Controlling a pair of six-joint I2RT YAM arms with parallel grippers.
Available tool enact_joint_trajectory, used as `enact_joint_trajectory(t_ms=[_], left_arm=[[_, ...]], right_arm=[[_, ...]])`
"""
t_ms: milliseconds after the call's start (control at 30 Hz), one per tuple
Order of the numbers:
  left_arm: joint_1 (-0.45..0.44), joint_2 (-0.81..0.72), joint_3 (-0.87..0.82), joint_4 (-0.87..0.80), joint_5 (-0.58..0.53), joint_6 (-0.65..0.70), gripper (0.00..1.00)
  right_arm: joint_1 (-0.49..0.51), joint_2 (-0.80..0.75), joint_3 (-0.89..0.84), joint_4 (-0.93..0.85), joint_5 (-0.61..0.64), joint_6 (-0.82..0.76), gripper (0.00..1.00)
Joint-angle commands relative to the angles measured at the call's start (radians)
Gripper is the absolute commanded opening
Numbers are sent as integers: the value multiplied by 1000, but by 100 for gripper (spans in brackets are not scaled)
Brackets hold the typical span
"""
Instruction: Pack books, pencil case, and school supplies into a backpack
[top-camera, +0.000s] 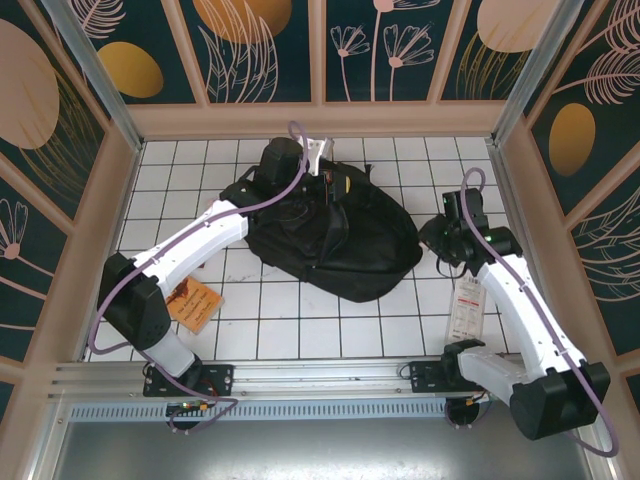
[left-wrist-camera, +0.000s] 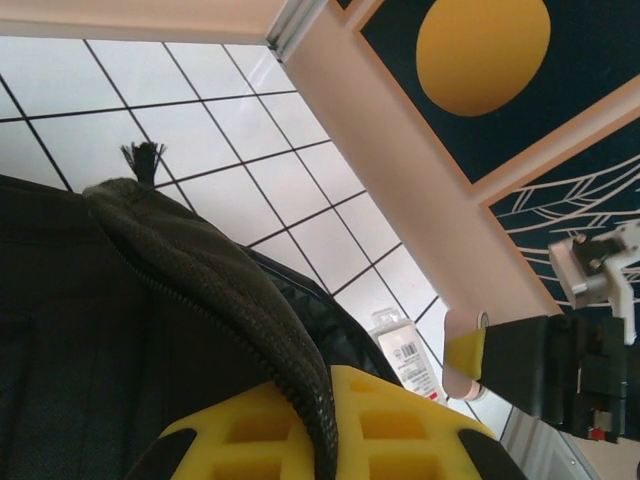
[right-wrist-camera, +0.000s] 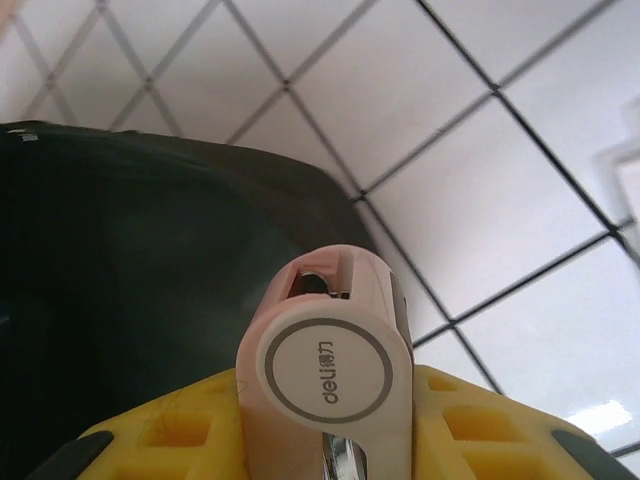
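The black backpack (top-camera: 335, 235) lies in the middle of the tiled table. My left gripper (top-camera: 316, 158) is at its far top edge, and in the left wrist view its yellow fingers (left-wrist-camera: 400, 425) are shut on the backpack's zipped rim (left-wrist-camera: 215, 280). My right gripper (top-camera: 447, 232) hovers by the backpack's right side, shut on a pink round-headed school supply (right-wrist-camera: 330, 375) marked "deli". That pink piece (left-wrist-camera: 462, 350) also appears in the left wrist view. The orange booklet (top-camera: 193, 303) lies on the tiles at the left, partly under the left arm.
A pink-white card-like pack (top-camera: 467, 308) lies on the tiles right of the backpack, beside the right arm; it shows as a white labelled pack (left-wrist-camera: 408, 355) in the left wrist view. Beige-framed dark teal walls close in the table on three sides.
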Motion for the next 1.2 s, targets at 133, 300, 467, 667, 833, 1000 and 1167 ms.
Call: enact_joint_trajectory(t_ms=[133,300,467,667,833,1000,1167], left_arm=[[7,-76,111,26,63,-21,0],[8,-78,132,17,80,-35,0],[9,-71,127,33,103,-57,0],[7,-59,114,80,121,-91,0],[8,-49,106,134,135,-136,0],[8,-46,108,184,147,-180,0],[9,-44,106,233,175,-221,0]], right_arm=[[143,84,92,89,-104,33,29],[228,177,94,199,-138,67,29],[249,272,113,269,-159,76,29],[242,389,120,404,-217,158,30],[234,495,119,600,-303,303,30],[232,593,150,749,-363,446,31],[234,671,200,831,-399,538,36]])
